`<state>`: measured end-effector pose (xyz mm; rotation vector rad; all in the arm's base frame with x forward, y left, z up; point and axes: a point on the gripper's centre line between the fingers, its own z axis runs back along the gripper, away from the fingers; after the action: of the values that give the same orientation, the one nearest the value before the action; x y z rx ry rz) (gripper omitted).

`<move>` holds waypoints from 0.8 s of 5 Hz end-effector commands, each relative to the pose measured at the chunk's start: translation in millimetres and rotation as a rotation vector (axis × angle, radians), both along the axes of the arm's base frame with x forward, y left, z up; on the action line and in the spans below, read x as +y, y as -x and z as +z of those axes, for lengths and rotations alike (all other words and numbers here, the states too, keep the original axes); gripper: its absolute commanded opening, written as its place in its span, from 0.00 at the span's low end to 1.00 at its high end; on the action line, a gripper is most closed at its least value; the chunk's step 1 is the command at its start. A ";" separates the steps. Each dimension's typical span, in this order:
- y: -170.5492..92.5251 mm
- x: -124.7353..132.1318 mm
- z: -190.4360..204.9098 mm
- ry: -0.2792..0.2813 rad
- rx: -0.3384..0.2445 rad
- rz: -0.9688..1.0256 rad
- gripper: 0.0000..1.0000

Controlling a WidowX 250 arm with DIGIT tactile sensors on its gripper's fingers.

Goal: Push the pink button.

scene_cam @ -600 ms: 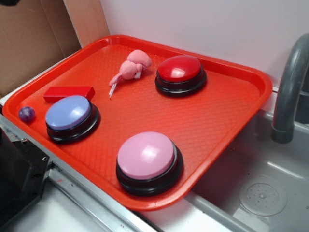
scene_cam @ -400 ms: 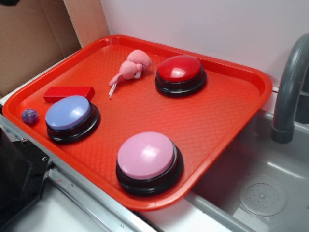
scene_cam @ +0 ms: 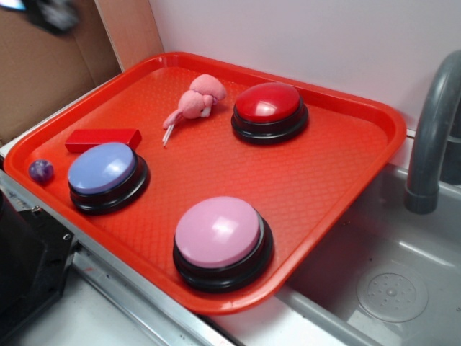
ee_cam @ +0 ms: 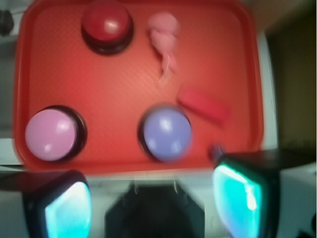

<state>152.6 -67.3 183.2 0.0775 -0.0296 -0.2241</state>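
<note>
The pink button [scene_cam: 216, 231], a glossy pale-pink dome on a black base, sits at the near edge of the red tray [scene_cam: 324, 180]. In the wrist view the pink button [ee_cam: 51, 135] is at the lower left of the tray [ee_cam: 129, 79]. My gripper [ee_cam: 153, 206] is high above the tray by the blue button, well back from the pink button. Its cyan-padded fingers [ee_cam: 67, 210] stand wide apart with nothing between them. In the exterior view only a blurred dark piece of the arm [scene_cam: 50, 13] shows at the top left.
On the tray also stand a lavender-blue button [scene_cam: 101, 168], a red button [scene_cam: 268, 102], a pink plush toy [scene_cam: 198, 101], a red block [scene_cam: 103, 138] and a small purple ball [scene_cam: 41, 170]. A grey faucet [scene_cam: 432, 130] and sink [scene_cam: 389, 288] lie to the right.
A blurred dark piece of the arm has come into the exterior view at the top left. The small purple ball has shifted slightly. The buttons have not moved.
</note>
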 end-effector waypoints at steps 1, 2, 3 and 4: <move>-3.7 -68.8 -52.8 -0.001 -0.099 -0.106 1.00; 0.9 -67.3 -73.1 0.005 -0.087 -0.134 1.00; -6.6 -68.5 -104.7 0.067 -0.046 -0.168 1.00; -13.8 -76.3 -125.4 0.093 -0.021 -0.204 1.00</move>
<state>162.6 -140.2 51.5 -0.0047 -0.0399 -0.4314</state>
